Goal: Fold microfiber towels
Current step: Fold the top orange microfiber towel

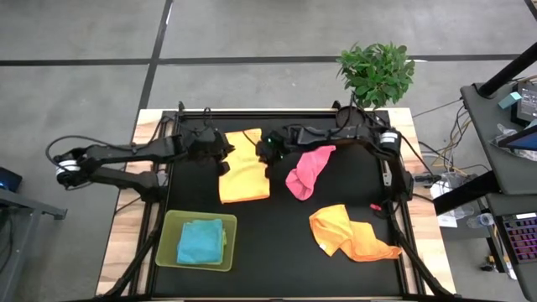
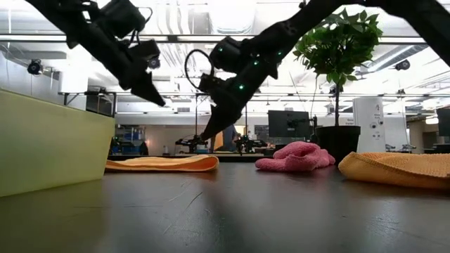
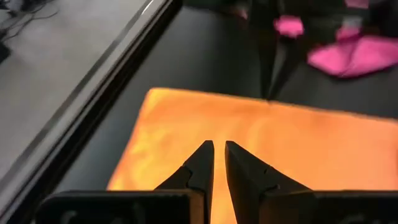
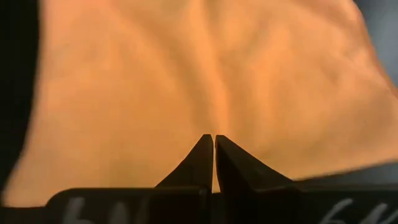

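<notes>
A yellow towel (image 1: 243, 172) lies flat on the black table top, toward the far middle. It also shows in the low view (image 2: 162, 164), the left wrist view (image 3: 298, 149) and the right wrist view (image 4: 186, 74). My left gripper (image 1: 228, 153) is slightly open and hangs over the towel's left edge, clear of it (image 2: 160, 102) (image 3: 219, 144). My right gripper (image 1: 262, 151) is shut, points down over the towel's far right part (image 2: 204, 137) (image 4: 214, 137), and seems just clear of it. A pink towel (image 1: 306, 172) and an orange towel (image 1: 348, 235) lie crumpled to the right.
A translucent lime-green tray (image 1: 168, 247) at the near left holds a folded light blue towel (image 1: 201, 242). Its wall fills the left of the low view (image 2: 49, 140). A potted plant (image 1: 377, 71) stands at the far right edge. Bare black table lies between tray and orange towel.
</notes>
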